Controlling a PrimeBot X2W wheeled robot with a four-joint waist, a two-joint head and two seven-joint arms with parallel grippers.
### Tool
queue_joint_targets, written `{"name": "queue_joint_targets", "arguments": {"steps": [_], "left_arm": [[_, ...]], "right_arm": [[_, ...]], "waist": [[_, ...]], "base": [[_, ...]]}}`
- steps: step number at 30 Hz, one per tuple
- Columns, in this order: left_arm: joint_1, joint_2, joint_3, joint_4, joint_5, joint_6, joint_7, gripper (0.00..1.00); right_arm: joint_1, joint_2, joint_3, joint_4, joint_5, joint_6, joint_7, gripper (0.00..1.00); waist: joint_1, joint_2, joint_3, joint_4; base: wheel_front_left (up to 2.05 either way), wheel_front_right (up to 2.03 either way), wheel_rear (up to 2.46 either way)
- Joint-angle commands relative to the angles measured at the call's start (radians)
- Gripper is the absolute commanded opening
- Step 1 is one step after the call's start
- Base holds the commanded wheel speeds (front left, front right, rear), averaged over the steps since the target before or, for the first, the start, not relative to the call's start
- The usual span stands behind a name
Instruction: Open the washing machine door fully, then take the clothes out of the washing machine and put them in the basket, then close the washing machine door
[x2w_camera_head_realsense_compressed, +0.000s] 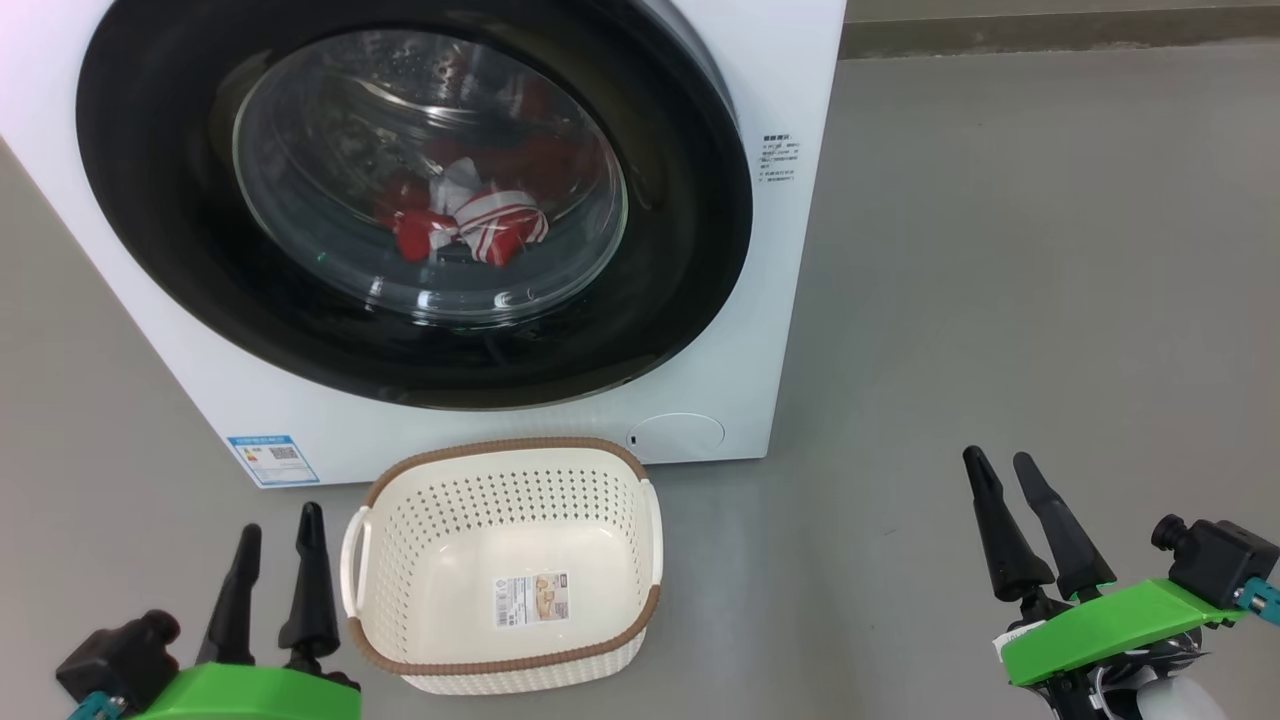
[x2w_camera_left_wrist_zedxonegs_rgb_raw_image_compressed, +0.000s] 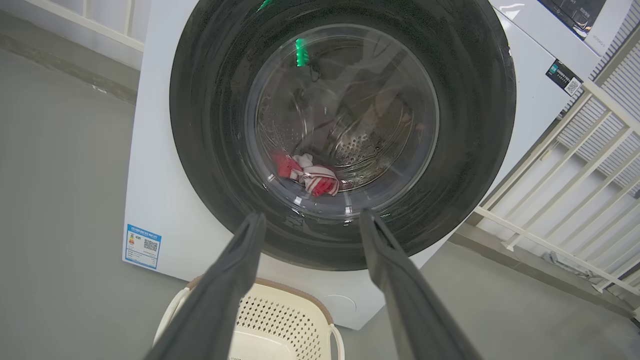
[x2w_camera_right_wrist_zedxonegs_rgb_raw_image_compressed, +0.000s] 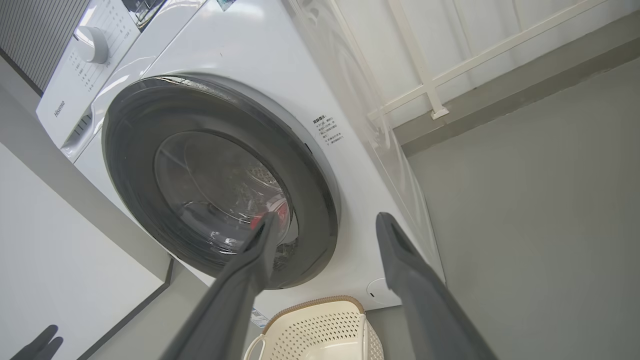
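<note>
Washing machine: the white front-loading washing machine (x2w_camera_head_realsense_compressed: 790, 300) stands on a grey floor at the far left of the scene. Heavy and rigid by the look of it, it should not shift when pulled on.

Washing machine door: the round washing machine door (x2w_camera_head_realsense_compressed: 690, 200) sits closed against the front panel. Its wide glossy black rim is probably slippery and its bulging glass bowl is fragile. No handle can be made out. The right-hand edge of the rim looks the likeliest place to hook a finger, never the glass.

Basket: the cream perforated basket (x2w_camera_head_realsense_compressed: 500, 495) stands empty on the floor, just in front of the machine and below the door. It is probably light enough to slide if knocked.

Clothes: the red clothes (x2w_camera_head_realsense_compressed: 480, 225), with white and striped trim, lie bunched low in the drum behind the glass. Soft, thin and limp, they should be pinched at a raised fold and are likely to trail when lifted.

Left gripper: the left gripper (x2w_camera_head_realsense_compressed: 280, 520) hangs near, just left of the basket, fingers spread and holding nothing.

Right gripper: the right gripper (x2w_camera_head_realsense_compressed: 998, 458) hangs near, well right of the basket, fingers likewise parted and empty.
</note>
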Motion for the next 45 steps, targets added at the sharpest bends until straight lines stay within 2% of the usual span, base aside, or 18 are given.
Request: {"name": "queue_joint_targets", "arguments": {"steps": [1,29,45], "left_arm": [[-0.051,0.017,0.025,-0.032,0.052,-0.007,-0.016,1.00],[-0.070,0.021,0.004,-0.047,0.393,0.007,-0.099,1.00],[-0.069,0.021,0.004,-0.047,0.389,0.010,-0.100,1.00]], "right_arm": [[-0.042,-0.017,0.017,-0.032,-0.053,0.001,-0.017,1.00],[-0.060,-0.036,0.050,-0.072,-0.361,0.002,-0.099,1.00],[-0.059,-0.033,0.046,-0.072,-0.362,0.002,-0.100,1.00]], "waist": [[-0.0001,0.0000,0.000,0.000],[-0.0001,0.0000,0.006,0.002],[-0.0001,0.0000,0.007,0.002]], "base": [[0.00,0.00,0.00],[0.00,0.00,0.00],[0.00,0.00,0.00]]}}
